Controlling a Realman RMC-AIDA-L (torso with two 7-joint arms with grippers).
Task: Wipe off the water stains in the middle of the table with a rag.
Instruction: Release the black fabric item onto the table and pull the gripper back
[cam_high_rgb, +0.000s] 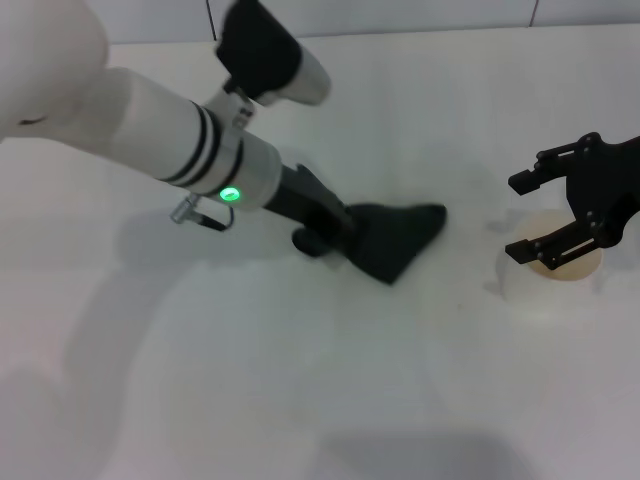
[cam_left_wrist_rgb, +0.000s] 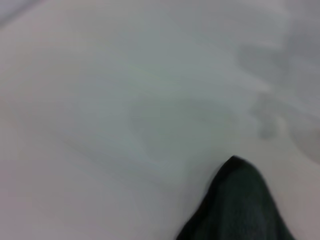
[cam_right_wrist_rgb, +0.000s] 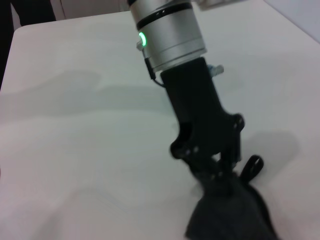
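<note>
No brands, labels or writing readable anywhere here, the only marking is a glowing green dot on the left arm's silver-white wrist section, with a couple of black bands ringing it.

The left gripper (cam_high_rgb: 345, 238) is reaching down at a slant to the middle of the table (cam_high_rgb: 300, 380) and its black fingers are pinching the rag (cam_high_rgb: 395, 238), closed on the cloth's near end. The rag is a dark green-black soft cloth, kind of triangular, lying flat on the tabletop and fanning out from the gripper toward the robot's right. In the right wrist view it's looking matte and a bit fuzzy (cam_right_wrist_rgb: 235, 212), with a small black loop (cam_right_wrist_rgb: 251, 167) sticking up at the gripped end, right beside the left gripper (cam_right_wrist_rgb: 220, 172). The left wrist view is only catching a pointed dark corner of the rag (cam_left_wrist_rgb: 240, 205) against the table.

The table is plain white, smooth and slightly glossy, picking up soft grey shadows of the arms.

The right gripper (cam_high_rgb: 525, 215) is hanging over at the right side, well apart from the rag, fingers spread wide with nothing between them. Right under it there's a round white paper cup (cam_high_rgb: 555, 272) with a tan, amber-looking inside.

The water stains themselves: I can't make them out on the table in any view.
</note>
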